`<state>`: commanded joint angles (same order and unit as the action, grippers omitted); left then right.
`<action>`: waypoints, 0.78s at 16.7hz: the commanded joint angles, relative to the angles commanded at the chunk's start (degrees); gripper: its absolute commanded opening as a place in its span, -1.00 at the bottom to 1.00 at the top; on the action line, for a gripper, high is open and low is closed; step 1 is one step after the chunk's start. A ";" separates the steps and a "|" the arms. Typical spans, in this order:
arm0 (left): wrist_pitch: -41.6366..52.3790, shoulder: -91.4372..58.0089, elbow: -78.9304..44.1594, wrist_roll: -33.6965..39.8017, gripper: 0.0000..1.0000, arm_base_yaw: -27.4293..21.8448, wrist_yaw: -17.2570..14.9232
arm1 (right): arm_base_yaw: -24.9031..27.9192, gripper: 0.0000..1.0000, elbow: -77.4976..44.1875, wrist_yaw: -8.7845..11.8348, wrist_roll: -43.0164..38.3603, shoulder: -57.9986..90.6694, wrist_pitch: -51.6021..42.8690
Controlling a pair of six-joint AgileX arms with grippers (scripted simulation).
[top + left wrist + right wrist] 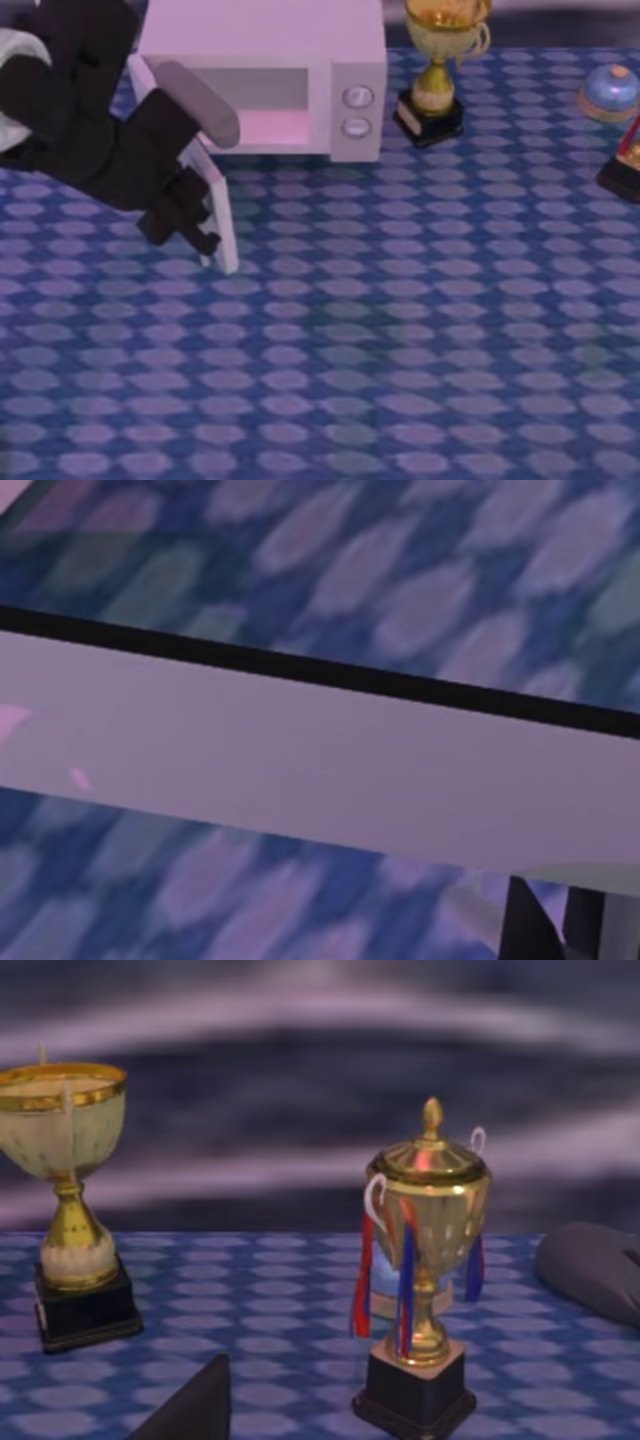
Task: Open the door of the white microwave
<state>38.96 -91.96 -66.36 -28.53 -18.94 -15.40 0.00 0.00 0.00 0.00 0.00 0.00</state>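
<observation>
The white microwave (262,35) stands at the back of the table, left of centre, two round knobs (357,97) on its right front panel. Its door (224,245) is swung partly open, slanting toward the front right, leaving the cavity (265,100) exposed. My left gripper (198,232) is at the door's free end, shut on the door. In the left wrist view the door (300,750) crosses the picture as a pale band, with the left gripper (555,925) at its edge. Only a dark piece of my right gripper (195,1405) shows; that arm is outside the top view.
A gold trophy (440,60) on a black base stands just right of the microwave. A domed bell (610,92) and a ribboned trophy (625,165) sit at the far right edge. The right wrist view also shows a dark rounded object (595,1265).
</observation>
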 joint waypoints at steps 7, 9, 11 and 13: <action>0.00 0.62 -0.05 -1.14 -1.00 0.59 -0.71 | 0.00 1.00 0.00 0.00 0.00 0.00 0.00; 0.00 0.62 -0.05 -1.14 -1.00 0.59 -0.71 | 0.00 1.00 0.00 0.00 0.00 0.00 0.00; 0.00 0.62 -0.05 -1.14 -1.00 0.59 -0.71 | 0.00 1.00 0.00 0.00 0.00 0.00 0.00; 0.00 0.62 -0.05 -1.14 -1.00 0.59 -0.71 | 0.00 1.00 0.00 0.00 0.00 0.00 0.00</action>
<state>38.96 -91.34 -66.41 -29.68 -18.36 -16.11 0.00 0.00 0.00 0.00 0.00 0.00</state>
